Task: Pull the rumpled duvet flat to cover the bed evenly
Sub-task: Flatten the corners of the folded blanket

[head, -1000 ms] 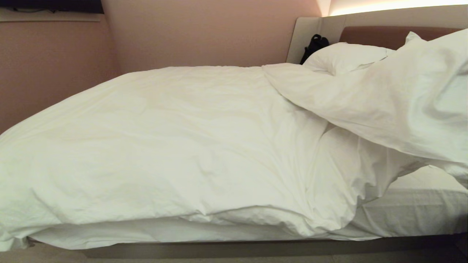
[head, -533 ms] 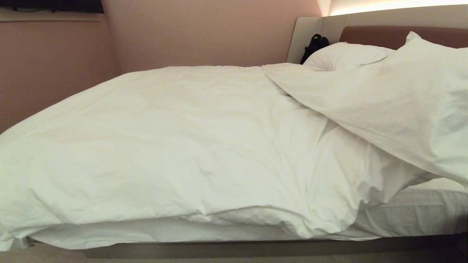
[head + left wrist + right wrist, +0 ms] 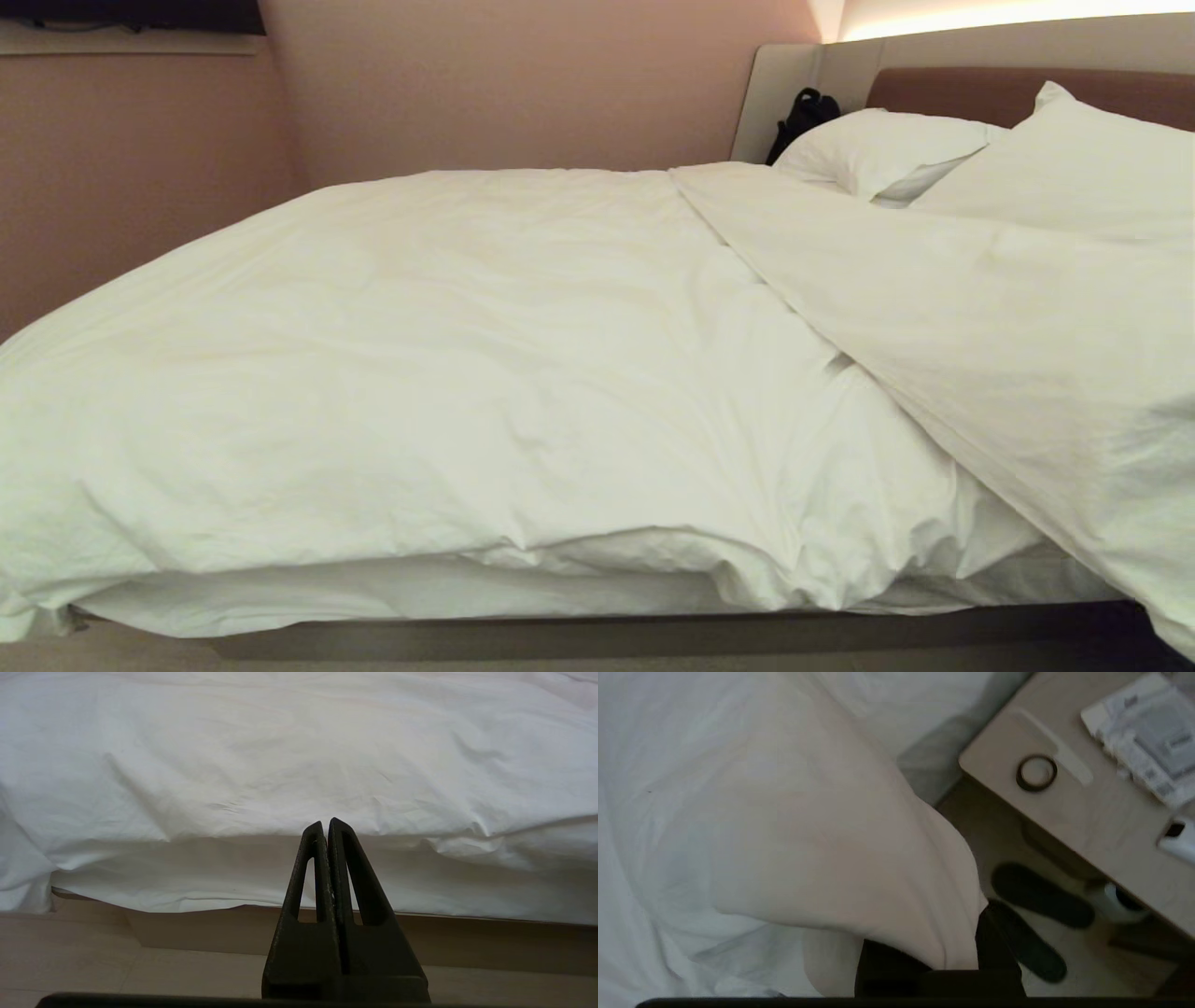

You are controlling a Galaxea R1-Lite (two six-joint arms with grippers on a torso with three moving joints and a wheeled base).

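Observation:
The puffy white duvet (image 3: 485,373) lies over most of the bed (image 3: 653,637). Its folded-back flap (image 3: 1027,355) slopes from the pillows down to the near right corner. In the right wrist view the duvet's corner (image 3: 878,858) drapes over my right gripper (image 3: 948,980), which is shut on it beside the bed; the fingertips are hidden under the cloth. That gripper is outside the head view. My left gripper (image 3: 325,823) is shut and empty, held low and pointing at the duvet's hanging edge (image 3: 280,756) on the near side.
Two white pillows (image 3: 878,140) (image 3: 1083,159) lean on the brown headboard (image 3: 971,89), with a black bag (image 3: 803,117) beside them. A bedside table (image 3: 1087,812) carries a ring-shaped item (image 3: 1036,772) and a packet (image 3: 1148,732). Dark slippers (image 3: 1041,896) lie on the floor.
The raised duvet flap on the right has come down and toward the near right corner. It now covers the bare sheet there and uncovers the second pillow. The left gripper has not moved.

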